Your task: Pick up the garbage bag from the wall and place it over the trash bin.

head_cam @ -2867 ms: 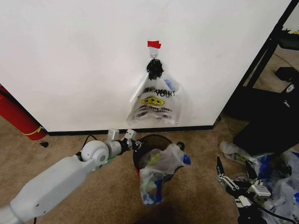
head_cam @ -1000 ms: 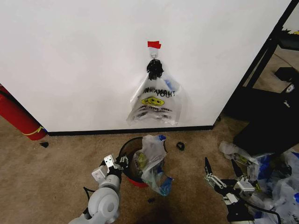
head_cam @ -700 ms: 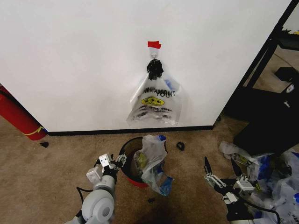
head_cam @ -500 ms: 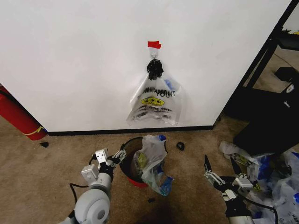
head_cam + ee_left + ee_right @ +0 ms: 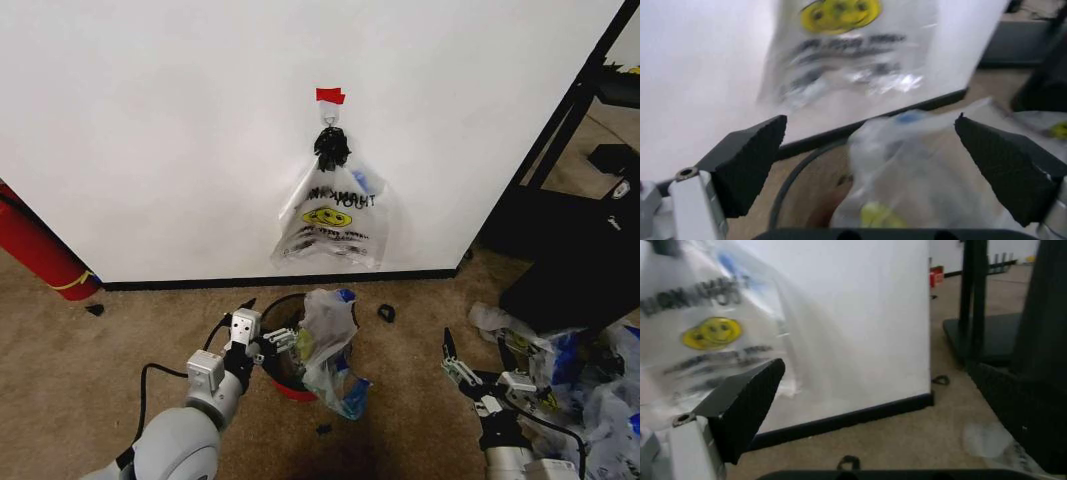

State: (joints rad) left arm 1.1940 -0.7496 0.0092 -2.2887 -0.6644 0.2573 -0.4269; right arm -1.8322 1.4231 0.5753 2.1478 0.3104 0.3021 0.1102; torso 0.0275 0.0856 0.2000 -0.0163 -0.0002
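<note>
While the garbage bag (image 5: 325, 340) already sits on the trash bin (image 5: 281, 352), it is only draped over the bin's right side, with a loose fold spilling down to the floor beside the red base. Covering the whole rim looks unfinished. Just left of the bin, the left gripper (image 5: 262, 342) hovers at the rim with jaws spread apart, holding nothing. Well to the right of the bin, the right gripper (image 5: 478, 368) waits low over the carpet, jaws also apart. Above the bin, a smiley bag (image 5: 335, 222) hangs on the wall (image 5: 160, 140).
</note>
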